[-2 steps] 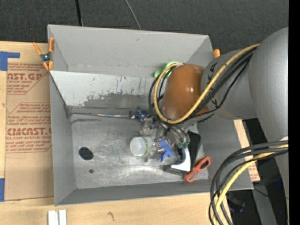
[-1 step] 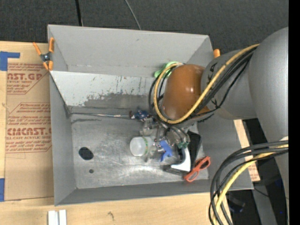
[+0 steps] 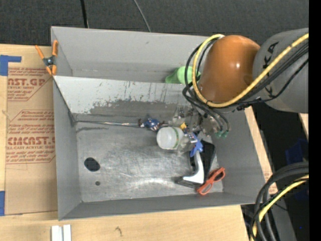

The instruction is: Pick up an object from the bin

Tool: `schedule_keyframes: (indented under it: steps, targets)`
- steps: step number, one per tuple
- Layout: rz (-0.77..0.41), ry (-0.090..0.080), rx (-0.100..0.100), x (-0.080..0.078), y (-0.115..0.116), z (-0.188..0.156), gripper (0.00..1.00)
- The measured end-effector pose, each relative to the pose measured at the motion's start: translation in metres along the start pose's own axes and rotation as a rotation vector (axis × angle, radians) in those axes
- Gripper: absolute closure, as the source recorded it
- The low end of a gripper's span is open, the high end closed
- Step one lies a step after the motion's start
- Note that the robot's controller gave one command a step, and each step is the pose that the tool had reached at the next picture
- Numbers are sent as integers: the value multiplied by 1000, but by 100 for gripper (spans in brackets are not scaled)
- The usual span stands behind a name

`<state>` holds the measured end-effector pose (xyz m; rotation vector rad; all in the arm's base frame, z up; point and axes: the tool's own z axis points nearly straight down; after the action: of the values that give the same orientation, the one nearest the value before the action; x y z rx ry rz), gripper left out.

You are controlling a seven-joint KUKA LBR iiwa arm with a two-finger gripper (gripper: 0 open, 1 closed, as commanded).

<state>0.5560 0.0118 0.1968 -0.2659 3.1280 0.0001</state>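
My gripper (image 3: 194,122) hangs low at the right of the bin, under the arm's wrist, among a small cluster of things. Just left of it lies a white round-ended bottle-like thing (image 3: 167,138), touching or nearly touching it. A small blue piece (image 3: 196,147) sits right below the gripper. In front of that lies a black-and-white tool (image 3: 196,172), with orange-handled scissors beside it.
A small blue-and-dark thing (image 3: 149,122) lies left of the cluster on the bin floor. A light green thing (image 3: 177,76) rests against the back wall, partly behind the arm. A dark hole in the bin floor is at the front left.
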Motion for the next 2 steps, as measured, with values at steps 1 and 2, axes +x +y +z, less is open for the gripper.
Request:
schedule_keyframes:
  steps: [1,2]
  targets:
    - [0,0,0,0,0,0,100]
    - [0,3,-1,0,0,-1,100]
